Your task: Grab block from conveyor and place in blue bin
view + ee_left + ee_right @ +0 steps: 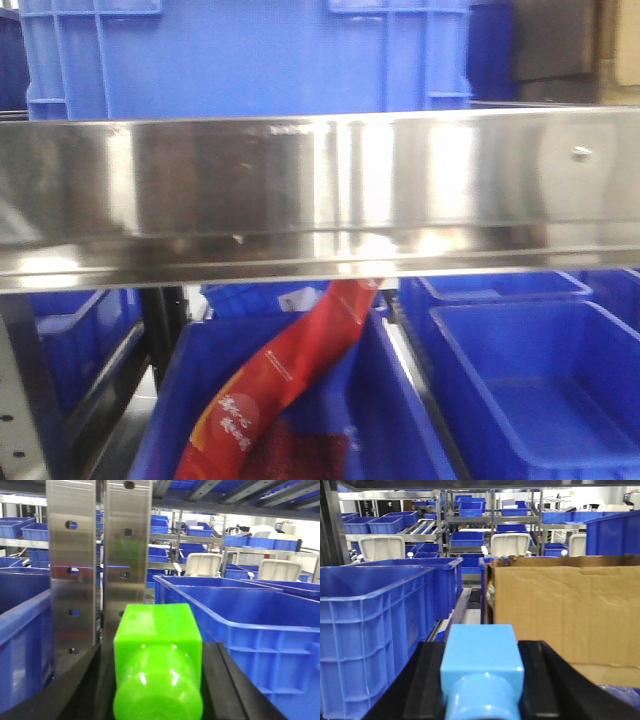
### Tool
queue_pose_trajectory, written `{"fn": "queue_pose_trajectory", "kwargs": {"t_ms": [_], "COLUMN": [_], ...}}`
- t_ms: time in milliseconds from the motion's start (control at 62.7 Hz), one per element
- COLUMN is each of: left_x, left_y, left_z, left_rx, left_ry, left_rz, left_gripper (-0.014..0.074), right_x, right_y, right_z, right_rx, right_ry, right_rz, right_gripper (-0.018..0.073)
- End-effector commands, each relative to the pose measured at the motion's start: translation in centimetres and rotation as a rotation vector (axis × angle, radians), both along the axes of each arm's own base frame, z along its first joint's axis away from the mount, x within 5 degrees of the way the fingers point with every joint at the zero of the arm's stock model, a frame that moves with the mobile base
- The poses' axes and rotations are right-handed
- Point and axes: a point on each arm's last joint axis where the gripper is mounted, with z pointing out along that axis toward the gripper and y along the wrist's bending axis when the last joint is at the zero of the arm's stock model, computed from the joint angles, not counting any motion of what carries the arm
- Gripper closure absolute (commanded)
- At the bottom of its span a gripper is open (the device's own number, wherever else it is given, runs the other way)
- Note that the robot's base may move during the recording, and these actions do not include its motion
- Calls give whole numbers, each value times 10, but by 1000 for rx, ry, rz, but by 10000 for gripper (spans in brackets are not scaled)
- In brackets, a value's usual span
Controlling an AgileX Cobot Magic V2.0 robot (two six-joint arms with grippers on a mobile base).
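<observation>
Lime-green plastic fills my left wrist view: the green block point(157, 630) sits clamped between the black fingers of the left gripper point(157, 680), with steel uprights point(72, 580) just behind it and a blue bin point(240, 630) near on the right. In the right wrist view the right gripper point(482, 685) likewise holds a light blue block point(482, 655), a second blue bin point(375, 625) to its left and a cardboard box point(560, 610) to its right. The conveyor shows in no view; the front camera gives me only a steel beam point(320, 190) and a red packet point(290, 380) drooping into a lower bin point(395, 400). I judge the pick done and the carry in hand. Next, each block must be brought over an open blue bin, clear of its rim, before the jaws part; the right arm must avoid the box.
</observation>
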Motion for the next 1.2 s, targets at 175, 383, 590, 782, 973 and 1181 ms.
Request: {"fn": "queue_pose_trajectory", "kwargs": {"t_ms": [175,383,590,782,973,1181], "left_x": [-1,-1,-1,-1,-1,-1], "left_y": [0,0,0,0,0,0], "left_z": [2,2,2,2,2,2], "left_rx": [-3,-3,-3,-3,-3,-3], "left_ry": [-19,-19,-19,-19,-19,-19], "left_rz": [-3,-3,-3,-3,-3,-3], "left_gripper": [708,708,708,708,708,708], "right_x": [-1,-1,-1,-1,-1,-1], "right_y": [0,0,0,0,0,0], "right_z": [5,5,5,5,5,5], "right_rx": [-2,-2,-2,-2,-2,-2], "right_ry": [-30,-30,-30,-30,-30,-30], "right_rz": [-3,-3,-3,-3,-3,-3], "right_gripper": [713,713,713,713,713,713]}}
